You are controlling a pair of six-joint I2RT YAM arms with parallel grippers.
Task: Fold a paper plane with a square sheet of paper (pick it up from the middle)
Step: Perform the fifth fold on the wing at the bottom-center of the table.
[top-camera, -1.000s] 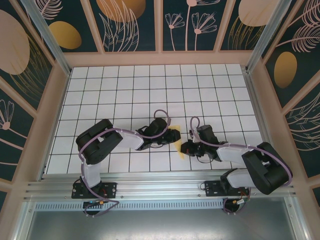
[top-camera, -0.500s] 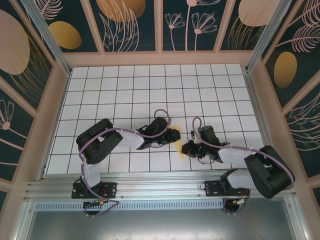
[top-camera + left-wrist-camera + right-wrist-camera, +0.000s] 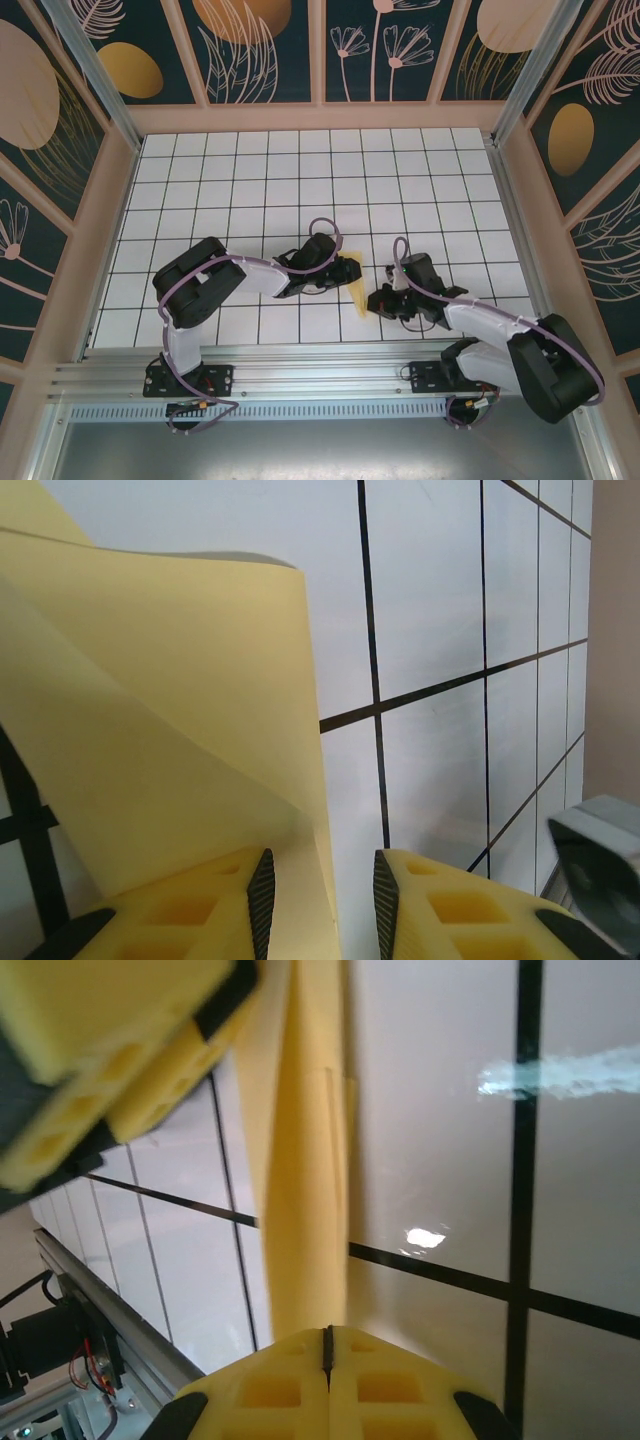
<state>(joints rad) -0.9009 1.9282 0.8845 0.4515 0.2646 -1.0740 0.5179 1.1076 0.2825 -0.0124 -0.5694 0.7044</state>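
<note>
Sheet of paper [image 3: 359, 292] sits near the middle of the worktop [image 3: 300, 170], toward its near edge, between the two tools. We see it already creased into a narrow pointed shape, not a flat square.

Right tool [image 3: 327, 1345]: pads pressed fully together, holding nothing, with one end of the folded strip just beyond the fingertips.

Left tool [image 3: 318, 875]: jaws stand a little apart, and a folded edge of the paper runs down between them. There is a visible gap beside the right-hand pad, so we read it as not clamped. A wide flap curves up off the white surface just beyond the fingers.

Handling, our judgement:
- Very light and thin, and floppy wherever it is a single layer.
- The loose flap will sag or spring back if let go.
- Stiffer along the creases, where layers stack.
- Any stray pinch leaves a permanent mark, and a pull from both tools could tear it or slip it out of the pads.
- Best hold is on the stacked centre crease around the middle, gripped lightly.
- Corners and single-layer flaps just bend.
</note>
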